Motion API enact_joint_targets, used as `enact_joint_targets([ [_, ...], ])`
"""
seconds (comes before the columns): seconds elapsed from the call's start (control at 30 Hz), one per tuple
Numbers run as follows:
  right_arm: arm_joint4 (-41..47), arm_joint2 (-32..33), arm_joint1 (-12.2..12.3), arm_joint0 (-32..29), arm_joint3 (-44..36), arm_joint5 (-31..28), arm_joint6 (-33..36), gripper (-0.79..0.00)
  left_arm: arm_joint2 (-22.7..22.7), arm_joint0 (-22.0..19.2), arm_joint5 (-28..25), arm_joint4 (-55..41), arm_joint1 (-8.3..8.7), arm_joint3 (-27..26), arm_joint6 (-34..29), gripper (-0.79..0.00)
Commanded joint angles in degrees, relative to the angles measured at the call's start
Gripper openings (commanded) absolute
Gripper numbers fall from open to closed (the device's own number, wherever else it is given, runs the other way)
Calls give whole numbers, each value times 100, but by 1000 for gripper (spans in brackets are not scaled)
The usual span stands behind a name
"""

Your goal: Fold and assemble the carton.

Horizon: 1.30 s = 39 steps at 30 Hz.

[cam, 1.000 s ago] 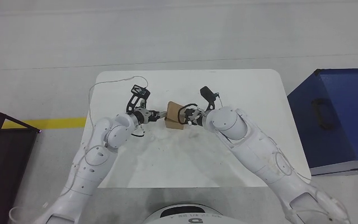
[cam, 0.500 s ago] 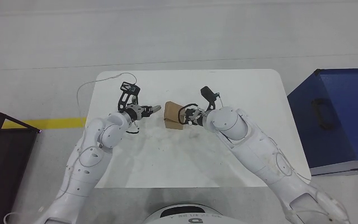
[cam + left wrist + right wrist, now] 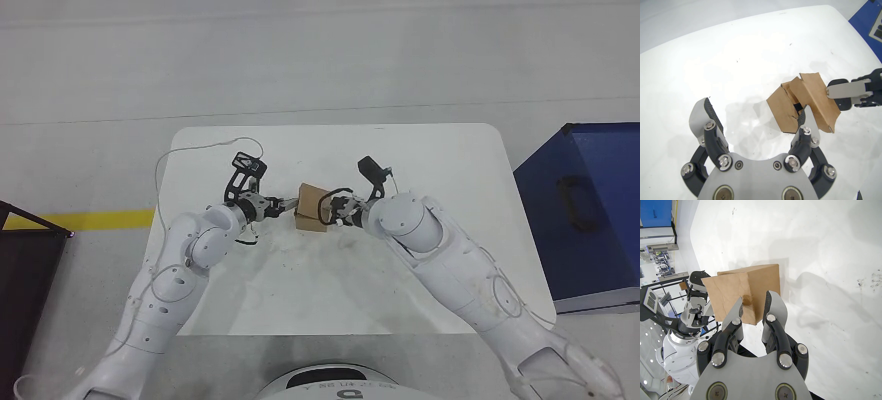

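1. Carton (image 3: 312, 208): brown cardboard, partly folded. It stands on the far-middle part of the worktop (image 3: 420, 270), between the two hands. The flaps on its left side overlap loosely and are not closed.
2. Right hand (image 3: 754, 296): grasps the carton by its right corner, one finger on each side of the edge. The board is dented under one finger.
3. Left hand (image 3: 756, 104): released, fingers spread wide. One fingertip (image 3: 806, 117) touches the edge of a left flap; the other hangs over bare worktop.
4. Hazard, tearing: the flap beside that fingertip shows a ragged crack. A firm push there would probably lengthen the tear or crumple the panel instead of bending it along its score.
5. Hazard, slipping: the hold is on one corner only. A sideways push from the left could turn the carton in the grasp or slide it over the smooth surface, and the loose flaps could spring open.
6. Surface: white and smooth with rounded corners, marked with dark scuffs and specks. The left arm's thin cable (image 3: 200, 148) loops over its far-left part.
7. Room: pale grey floor (image 3: 320, 60). A yellow line (image 3: 90, 218) and a dark frame (image 3: 20, 260) lie to the left, and a blue container (image 3: 590, 220) stands to the right.
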Motion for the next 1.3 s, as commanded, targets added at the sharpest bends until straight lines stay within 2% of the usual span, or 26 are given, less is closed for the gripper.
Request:
enact_joint_targets([
  [0.0,-26,-2,2,-9,-15,10,12,-517,1,11,22,27,1,0,6,0],
  [0.5,-227,-54,1,-25,-102,141,68,-579,90,66,56,211,3,-23,-86,0],
  [1.03,-291,-29,-5,-30,-65,142,127,-582,-42,81,132,242,23,42,-117,0],
  [1.27,-287,-30,-19,1,-15,154,143,-585,-193,85,196,-17,20,-82,137,0],
])
